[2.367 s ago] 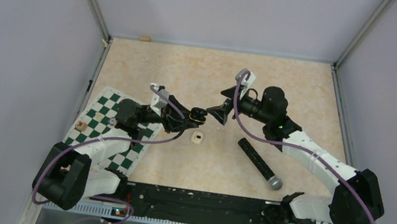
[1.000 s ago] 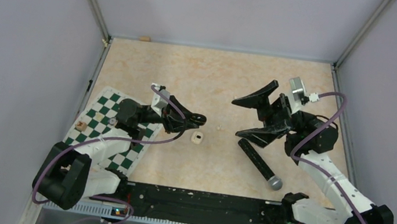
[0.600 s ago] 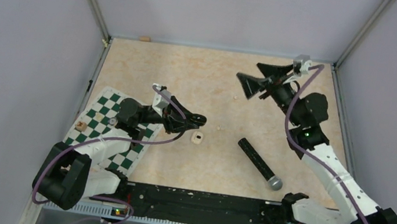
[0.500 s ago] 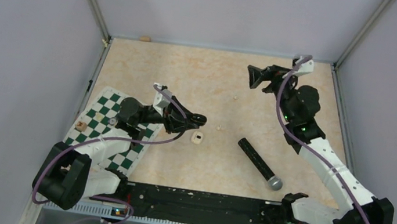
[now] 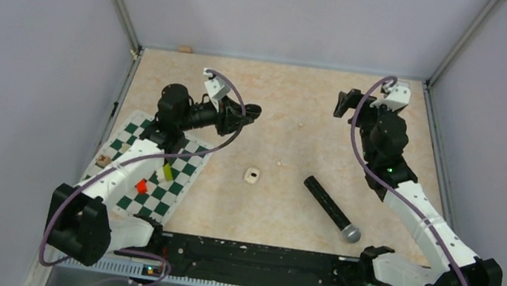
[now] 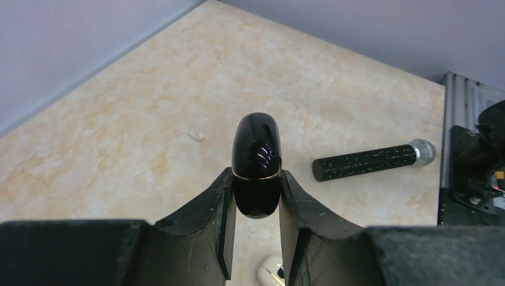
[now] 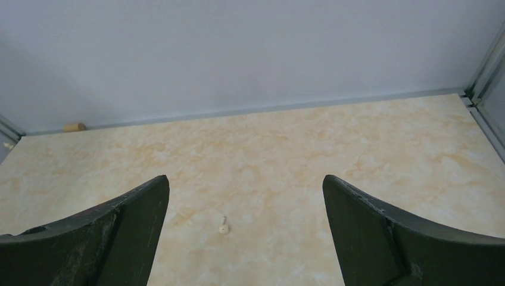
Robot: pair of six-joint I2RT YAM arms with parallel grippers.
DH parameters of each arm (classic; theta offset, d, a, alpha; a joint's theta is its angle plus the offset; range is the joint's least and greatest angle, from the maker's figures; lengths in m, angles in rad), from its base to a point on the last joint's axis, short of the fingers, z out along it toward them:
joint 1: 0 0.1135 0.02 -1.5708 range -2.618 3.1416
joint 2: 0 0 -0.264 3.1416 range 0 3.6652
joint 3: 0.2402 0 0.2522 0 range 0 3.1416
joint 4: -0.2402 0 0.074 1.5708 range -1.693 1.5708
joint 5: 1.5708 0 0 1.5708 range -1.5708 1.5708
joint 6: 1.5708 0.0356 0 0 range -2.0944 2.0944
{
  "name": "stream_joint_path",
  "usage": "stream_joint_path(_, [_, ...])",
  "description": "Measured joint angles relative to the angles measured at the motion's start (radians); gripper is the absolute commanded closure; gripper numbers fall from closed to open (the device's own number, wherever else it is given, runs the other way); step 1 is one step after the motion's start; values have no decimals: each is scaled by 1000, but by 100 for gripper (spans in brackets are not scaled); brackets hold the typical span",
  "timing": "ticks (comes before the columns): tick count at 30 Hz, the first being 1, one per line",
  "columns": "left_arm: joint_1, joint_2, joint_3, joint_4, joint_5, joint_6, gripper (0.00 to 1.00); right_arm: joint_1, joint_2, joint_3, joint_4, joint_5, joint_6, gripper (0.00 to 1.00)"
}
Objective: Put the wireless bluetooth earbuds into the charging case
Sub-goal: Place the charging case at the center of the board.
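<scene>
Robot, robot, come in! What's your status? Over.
Left end effector shut on black case, held off the table. Right end effector open, empty, one white earbud loose ahead. Microphone lies apart, not in the way.

1. The left gripper (image 6: pixel 256 189) clamps a glossy black charging case (image 6: pixel 256 149) with a thin gold seam, its rounded end past the fingertips.
2. A white earbud (image 6: pixel 196 136) lies on the beige tabletop (image 6: pixel 149 95), left of the case.
3. A black microphone (image 6: pixel 363 162) lies at right, grey head rightward.
4. A whitish object (image 6: pixel 270 276) shows between the fingers, mostly hidden.
</scene>
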Motion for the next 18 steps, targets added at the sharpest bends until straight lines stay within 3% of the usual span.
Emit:
stream_joint_path(11, [20,100,155,-353,-194,175,100,-80,-21,-13,-4,-87,48,2])
stream_joint_path(18, [27,164,165,-396,-349,172,100,-100,-32,-21,0,-143,73,3])
